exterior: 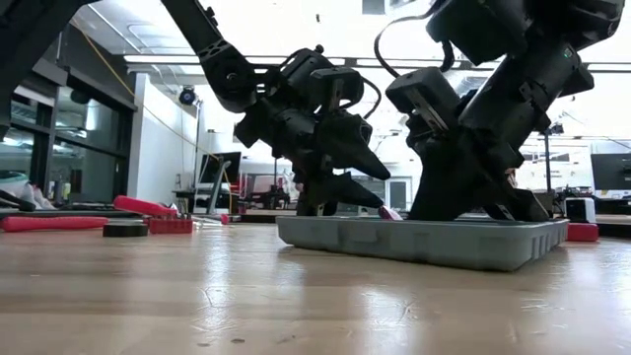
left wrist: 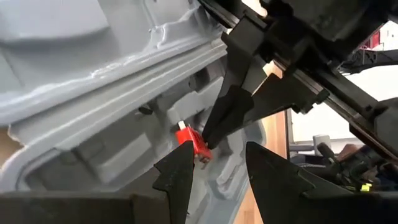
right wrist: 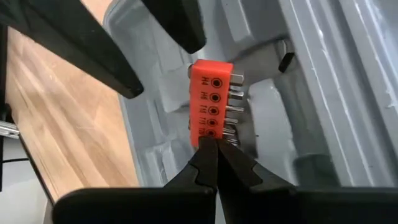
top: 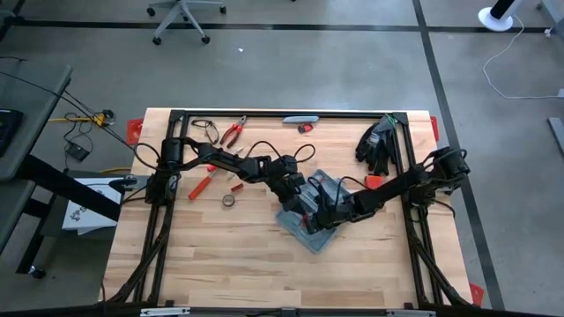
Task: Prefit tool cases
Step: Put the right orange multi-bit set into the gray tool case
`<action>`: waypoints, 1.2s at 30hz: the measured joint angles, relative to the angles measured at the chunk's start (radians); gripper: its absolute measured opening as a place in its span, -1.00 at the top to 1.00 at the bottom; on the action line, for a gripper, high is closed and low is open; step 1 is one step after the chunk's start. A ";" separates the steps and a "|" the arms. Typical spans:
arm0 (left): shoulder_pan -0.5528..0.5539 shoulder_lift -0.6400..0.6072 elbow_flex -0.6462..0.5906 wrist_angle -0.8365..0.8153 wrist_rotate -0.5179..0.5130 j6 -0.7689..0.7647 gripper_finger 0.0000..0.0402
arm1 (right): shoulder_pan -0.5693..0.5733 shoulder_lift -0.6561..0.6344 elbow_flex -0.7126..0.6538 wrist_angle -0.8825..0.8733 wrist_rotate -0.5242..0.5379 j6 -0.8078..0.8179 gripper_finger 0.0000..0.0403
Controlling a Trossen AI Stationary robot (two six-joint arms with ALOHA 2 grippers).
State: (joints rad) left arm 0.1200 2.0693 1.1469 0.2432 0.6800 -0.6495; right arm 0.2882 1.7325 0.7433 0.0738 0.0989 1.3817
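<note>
A: Why does the tool case (top: pixel 308 231) lie open, flat on the table (top: pixel 220 255)?

B: So its moulded grey slots face up, right under both grippers.

A: And the grippers?

B: The left gripper (left wrist: pixel 214 168) hangs spread just beside the red bit holder (right wrist: pixel 211 102). The right gripper (right wrist: pixel 214 155), pressed together, nudges that ridged plastic block into its recess, I think.

Bright overhead ceiling light, low view backlit with arms silhouetted, glare behind, wrist close-ups softly blurred
</note>
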 joint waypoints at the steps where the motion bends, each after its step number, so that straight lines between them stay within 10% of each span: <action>1: 0.000 0.000 0.000 -0.001 0.002 0.004 0.31 | 0.000 0.000 0.000 -0.002 0.001 -0.001 1.00; 36: -0.041 0.046 0.015 0.037 -0.113 0.094 0.15 | 0.000 0.003 -0.004 0.006 0.002 -0.010 1.00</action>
State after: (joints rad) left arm 0.0788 2.1155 1.1618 0.2802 0.5667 -0.5556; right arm 0.2878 1.7355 0.7391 0.0799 0.1012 1.3712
